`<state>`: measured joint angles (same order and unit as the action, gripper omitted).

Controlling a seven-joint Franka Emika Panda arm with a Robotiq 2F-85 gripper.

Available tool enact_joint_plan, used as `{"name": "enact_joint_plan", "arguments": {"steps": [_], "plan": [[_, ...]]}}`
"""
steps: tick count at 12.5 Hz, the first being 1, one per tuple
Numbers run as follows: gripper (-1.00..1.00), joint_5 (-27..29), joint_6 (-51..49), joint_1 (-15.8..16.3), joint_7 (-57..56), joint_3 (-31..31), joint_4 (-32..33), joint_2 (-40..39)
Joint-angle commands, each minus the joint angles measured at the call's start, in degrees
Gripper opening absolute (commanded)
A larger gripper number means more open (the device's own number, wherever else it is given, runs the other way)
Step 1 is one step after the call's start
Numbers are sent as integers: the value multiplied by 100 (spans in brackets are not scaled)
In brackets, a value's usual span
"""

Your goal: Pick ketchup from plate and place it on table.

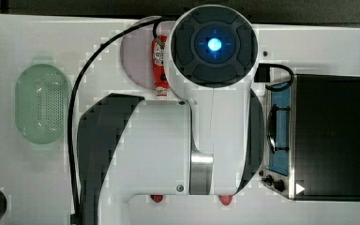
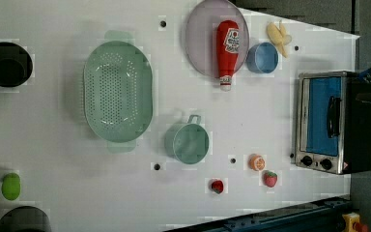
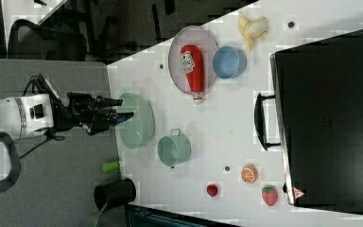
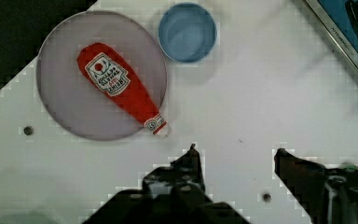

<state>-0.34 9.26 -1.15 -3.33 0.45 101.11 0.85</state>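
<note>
Top view: one ketchup [image 1: 160, 63] lies on the plate [image 1: 138, 51], long axis up-down, cap toward the bottom edge.

Left view: one ketchup, one plate, one blue bowl [image 2: 262, 57], two strawberries [image 2: 270, 178] (cap overhangs the bench [image 2: 53, 145]).

Wrist view: the claw [image 4: 235, 156] hangs wide apart, empty, over bare bench beside the plate.

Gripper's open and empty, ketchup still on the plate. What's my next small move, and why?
Probably bring the open gripper over the ketchup and start descending. The bottle lies flat on the plate, its cap just past the rim, and the fingers hang above bare table beside it.
</note>
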Motion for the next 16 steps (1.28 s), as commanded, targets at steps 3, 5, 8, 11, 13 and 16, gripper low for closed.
{"name": "enact_joint_plan", "arguments": {"steps": [3, 5, 8, 11, 13, 16], "plan": [[100, 159, -1031, -367, 360, 187, -210, 791], [100, 159, -974, -361, 345, 208, -211, 684], [100, 159, -787, -328, 217, 252, -212, 301], [100, 159, -418, -314, 214, 337, -213, -241], [100, 159, -70, -306, 184, 410, -216, -644], [100, 159, 521, -286, -290, 518, -224, -1293]]}}
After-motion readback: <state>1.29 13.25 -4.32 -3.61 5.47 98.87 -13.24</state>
